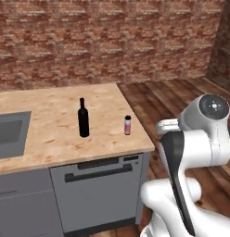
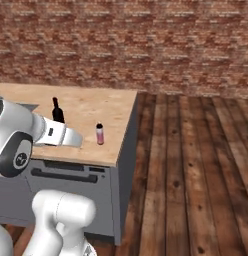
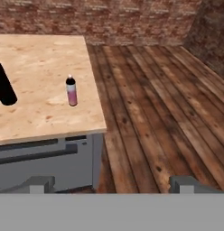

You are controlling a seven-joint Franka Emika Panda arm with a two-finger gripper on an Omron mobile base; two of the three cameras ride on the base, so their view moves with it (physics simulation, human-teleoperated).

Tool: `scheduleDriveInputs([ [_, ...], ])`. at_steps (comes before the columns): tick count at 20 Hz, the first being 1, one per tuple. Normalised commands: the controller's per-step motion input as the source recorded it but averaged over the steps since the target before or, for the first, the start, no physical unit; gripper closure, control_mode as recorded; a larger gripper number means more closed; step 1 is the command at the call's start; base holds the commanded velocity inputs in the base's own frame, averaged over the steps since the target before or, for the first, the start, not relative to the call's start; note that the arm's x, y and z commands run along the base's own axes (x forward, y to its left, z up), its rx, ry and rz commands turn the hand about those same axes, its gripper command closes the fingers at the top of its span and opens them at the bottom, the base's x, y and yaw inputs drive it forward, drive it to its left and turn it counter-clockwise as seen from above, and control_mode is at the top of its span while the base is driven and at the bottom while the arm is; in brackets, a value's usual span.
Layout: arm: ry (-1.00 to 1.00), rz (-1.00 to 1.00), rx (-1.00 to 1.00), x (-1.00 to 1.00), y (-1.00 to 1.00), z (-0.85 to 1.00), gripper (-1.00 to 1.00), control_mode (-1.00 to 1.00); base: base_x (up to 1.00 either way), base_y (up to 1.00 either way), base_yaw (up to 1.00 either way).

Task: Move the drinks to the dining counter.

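Here the gripper (image 3: 112,184) hangs with its jaws spread wide and nothing between them, off the corner of the dining counter (image 1: 52,139). On the light wood top stand the black wine bottle (image 1: 83,118) and, near it, the small pink bottle (image 1: 127,125), both upright.

Even, diffuse light is filling all three rendered views, with no visible source and no glare. The bench (image 1: 56,115) top is showing bright and pale, while the brick wall (image 1: 107,41) is sitting darker and slightly mottled. The wine bottle (image 1: 83,118) and the pink bottle (image 1: 128,125) are casting only faint, soft shadows at their bases. Everything is looking a little soft and low in resolution; edges are showing no bending.
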Motion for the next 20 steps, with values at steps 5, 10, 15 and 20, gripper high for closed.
scheduleDriveInputs([
  [5,0.00,0.00,0.00,0.00,0.00,0.00,-1.00,1.00,-0.95,0.00,0.00],
  [10,0.00,0.00,0.00,0.00,0.00,0.00,-1.00,1.00,0.10,0.23,-0.14],
  [15,0.00,0.00,0.00,0.00,0.00,0.00,-1.00,1.00,0.05,0.09,-0.89],
  [20,0.00,0.00,0.00,0.00,0.00,0.00,-1.00,1.00,0.00,0.00,-1.00],
])
